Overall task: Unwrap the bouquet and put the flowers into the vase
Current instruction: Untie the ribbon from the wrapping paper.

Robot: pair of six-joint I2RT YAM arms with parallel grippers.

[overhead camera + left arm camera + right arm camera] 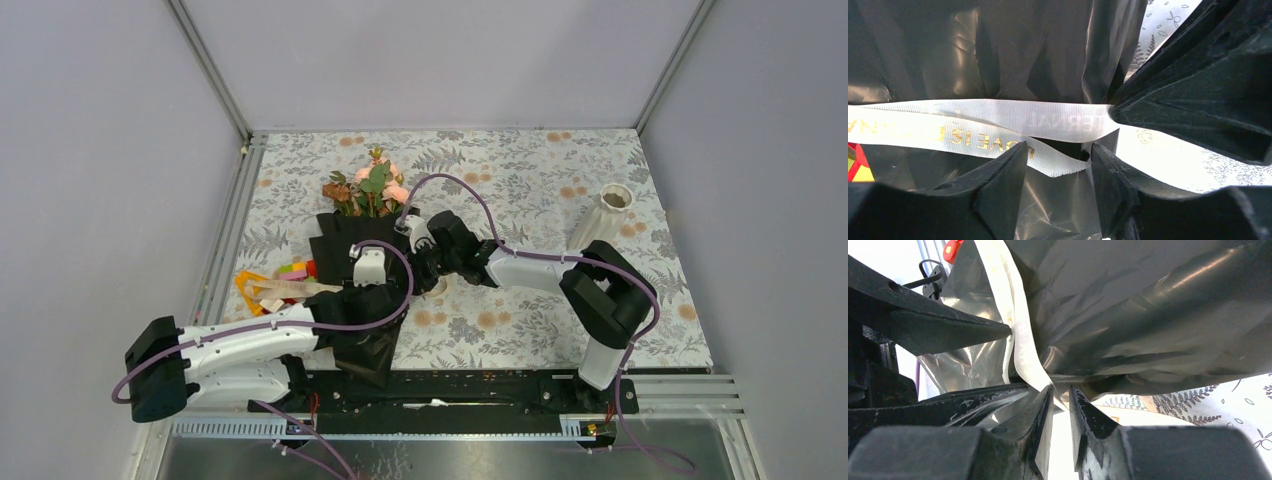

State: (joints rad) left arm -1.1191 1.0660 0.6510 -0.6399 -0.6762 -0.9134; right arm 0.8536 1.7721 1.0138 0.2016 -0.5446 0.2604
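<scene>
The ribbon crosses the bouquet, its loose end between the spread fingers of the left gripper; those of the right gripper nearly meet, grip unclear.

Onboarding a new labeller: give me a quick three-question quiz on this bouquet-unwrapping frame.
1. True or false: the peach-pink roses already stand in the small white ribbed ceramic vase.
2. What lies between the left gripper's jaws? A) gold-lettered cream ribbon B) a rose stem C) nothing
3. Fill in: the vase stands to the robot's ___ of the glossy black paper bouquet cone.
Key: 1 false; 2 A; 3 right.
</scene>
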